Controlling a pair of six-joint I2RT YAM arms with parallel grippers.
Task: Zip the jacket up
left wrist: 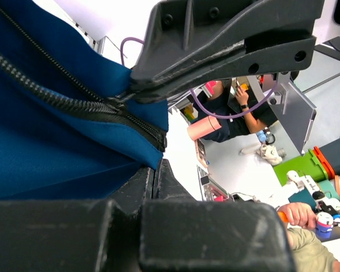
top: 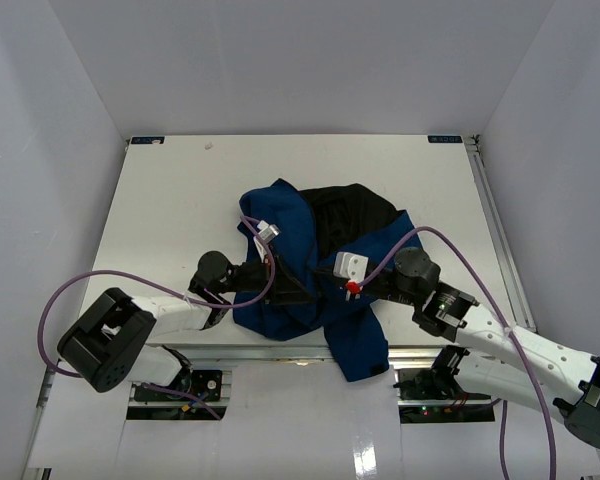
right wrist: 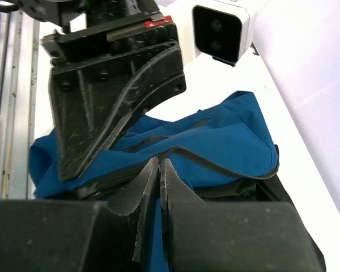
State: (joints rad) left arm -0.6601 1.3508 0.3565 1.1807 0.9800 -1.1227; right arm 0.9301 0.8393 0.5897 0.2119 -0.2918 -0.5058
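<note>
**Jacket [top: 280, 245], 1.** Royal blue and crumpled in a heap at the middle of the table [top: 180, 190], nearer the front edge. One blue fold hangs over that edge between the two arm bases. Lining [top: 345, 215], black, lies exposed on the far right part of the heap.

**Zipper [left wrist: 73, 105], 1.** Dark teeth run along a blue edge. In the right wrist view a length of it curves across the top fold. The jacket front lies open.

**Arms, 2.** Both reach in high from the near edge and meet over the front of the heap.

**Left gripper [left wrist: 147, 133], 1.** Clamped on the jacket edge. Its two fingers are shut together on the blue fabric, beside the zipper's end.

**Right gripper [right wrist: 159, 164], 1.** The fingers are drawn together with only a sliver between them. Their tips lie against the blue fabric where the zipper line ends, just beside the left gripper. I cannot tell whether they pinch any fabric.

**Wrist cameras [top: 350, 265], 2.** White, one on each wrist, both above the jacket.

**Cables [top: 120, 274], 2.** Purple, one looping along each arm.
</note>
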